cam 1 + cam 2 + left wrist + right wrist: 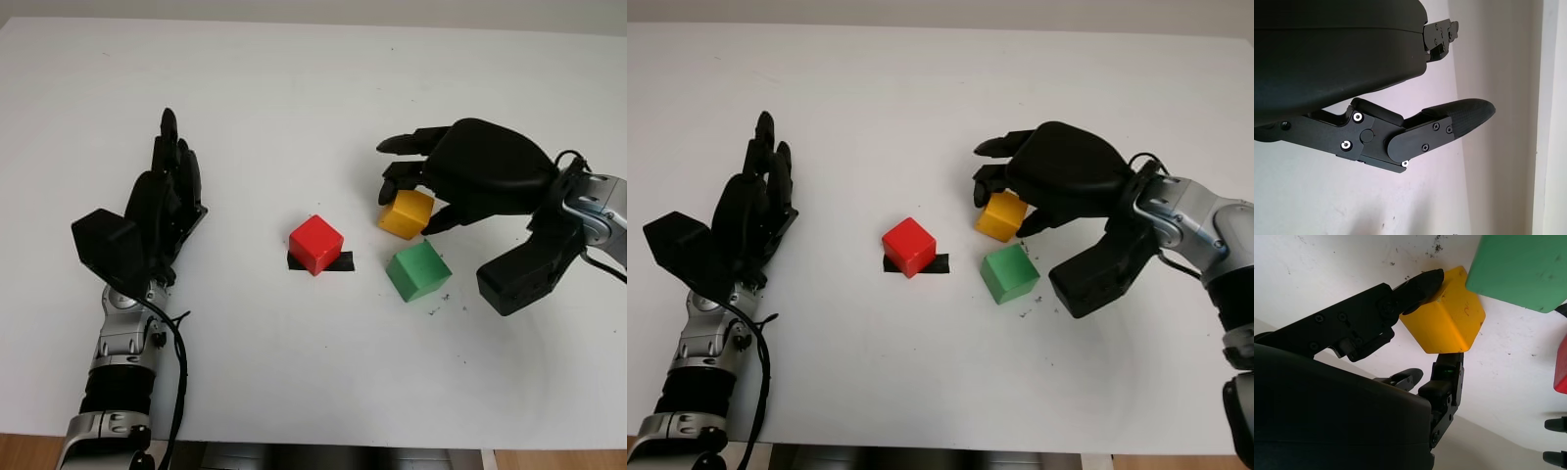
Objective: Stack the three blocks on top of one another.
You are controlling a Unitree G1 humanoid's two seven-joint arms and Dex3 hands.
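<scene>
Both the left hand and the right hand have glossy black shells, silver screws behind the fingers, metallic grey wrists, perhaps aluminium, and black cables.

Centre block: mid-table, on a tape strip.
Second block: at 2 o'clock of centre block.
Third block: at 4 o'clock.
Right hand: around second block.
Left hand: far out at 9 o'clock.

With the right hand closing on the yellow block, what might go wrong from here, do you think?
The right hand pinches the yellow wooden cube only near its edges, so it may twist or slip when lifted. The green wooden cube sits very close beside it, so the fingers could nudge it.
</scene>
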